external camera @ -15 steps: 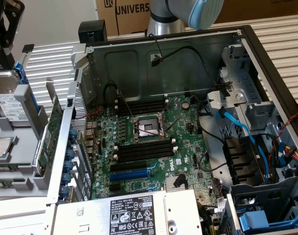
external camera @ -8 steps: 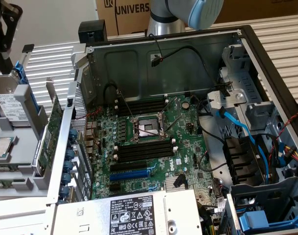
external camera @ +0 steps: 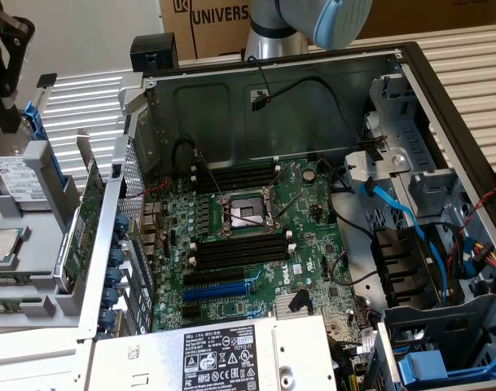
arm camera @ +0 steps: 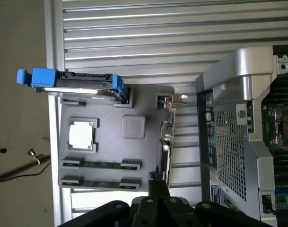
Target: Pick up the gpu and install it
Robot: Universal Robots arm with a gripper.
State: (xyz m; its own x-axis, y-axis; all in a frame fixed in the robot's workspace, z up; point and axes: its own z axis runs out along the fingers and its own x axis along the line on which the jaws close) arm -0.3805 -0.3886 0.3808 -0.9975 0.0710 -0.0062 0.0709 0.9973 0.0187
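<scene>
My black gripper (arm camera: 156,185), fingers pressed together, hangs near the thin green gpu (arm camera: 168,125), edgewise in a grey tray (arm camera: 106,150).

In the exterior view, "UNIVERS" is printed in dark capitals on the cardboard box (external camera: 219,18) at the top centre of the frame, where the word is cut off. Part of a boxed logo is seen just left of it. A white "DELL" mark is carried by the motherboard (external camera: 256,244), lower centre. On the black label (external camera: 231,358) at the bottom edge, symbols and fine print are seen but cannot be read.
</scene>
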